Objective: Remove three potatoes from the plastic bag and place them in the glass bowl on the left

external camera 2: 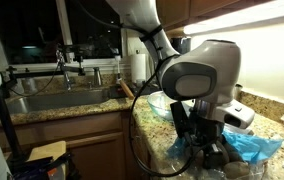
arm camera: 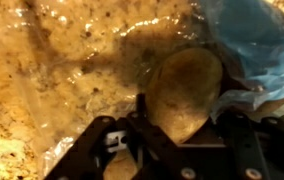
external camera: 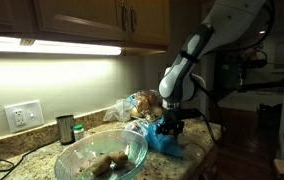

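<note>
In the wrist view a tan oval potato [arm camera: 185,90] sits between my gripper's [arm camera: 180,115] two dark fingers, which press against its sides. The blue plastic bag [arm camera: 247,40] lies crumpled at the upper right, next to the potato. In both exterior views the gripper [external camera: 170,128] [external camera 2: 214,150] is down at the bag [external camera: 162,140] [external camera 2: 252,148] on the granite counter. The wide glass bowl [external camera: 82,148] stands beside the bag and holds potatoes [external camera: 104,163]. Part of the bowl [external camera 2: 162,102] shows behind the arm.
A small dark metal cup [external camera: 65,128] and a green-capped jar [external camera: 78,131] stand by the wall near an outlet [external camera: 22,115]. A bag of bread [external camera: 140,103] lies behind the arm. A sink [external camera 2: 52,100] is set in the counter beyond the bowl.
</note>
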You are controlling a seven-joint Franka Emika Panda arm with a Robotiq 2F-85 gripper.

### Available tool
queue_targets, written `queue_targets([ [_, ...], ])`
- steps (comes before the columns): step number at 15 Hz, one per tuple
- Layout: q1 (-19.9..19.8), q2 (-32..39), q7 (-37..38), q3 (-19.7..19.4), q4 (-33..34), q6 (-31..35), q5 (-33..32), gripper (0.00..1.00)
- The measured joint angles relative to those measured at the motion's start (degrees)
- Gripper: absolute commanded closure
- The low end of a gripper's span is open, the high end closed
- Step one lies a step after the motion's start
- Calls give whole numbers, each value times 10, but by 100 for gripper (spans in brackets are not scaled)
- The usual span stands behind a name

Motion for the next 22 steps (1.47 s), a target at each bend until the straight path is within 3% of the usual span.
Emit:
queue_targets([
  [11, 2, -14, -2, 2, 0, -13, -7, 64],
  [22, 18, -96, -2, 3, -8, -50, -44, 64],
])
